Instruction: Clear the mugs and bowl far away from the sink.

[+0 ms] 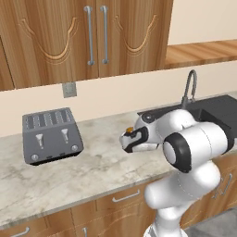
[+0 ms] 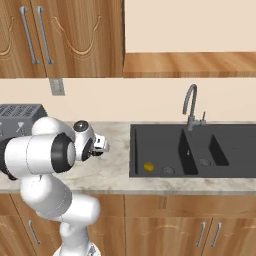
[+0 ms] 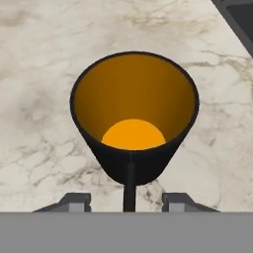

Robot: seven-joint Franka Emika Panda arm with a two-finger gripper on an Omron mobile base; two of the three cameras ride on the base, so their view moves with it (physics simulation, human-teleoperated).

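The black mug (image 3: 134, 123), orange-yellow inside, is seen from above over the marble counter (image 3: 44, 74). Its thin handle (image 3: 129, 185) runs down between my gripper's (image 3: 127, 200) two fingertips (image 3: 76, 200), which stand wide apart without touching it; the gripper is open. In the left base view the gripper (image 1: 126, 140) hangs low over the counter left of the sink (image 1: 213, 109), with a bit of the mug's orange (image 1: 129, 130) showing at it. The dark grey sink (image 2: 195, 150) and its tap (image 2: 190, 105) lie to the right. The green mug and the bowl are out of view.
A grey toaster (image 1: 51, 134) stands on the counter at the left, near the wall. A small yellow object (image 2: 148, 166) lies in the sink's left basin. Wooden wall cabinets (image 1: 88, 37) hang above, and a wall outlet (image 1: 69, 89) sits below them.
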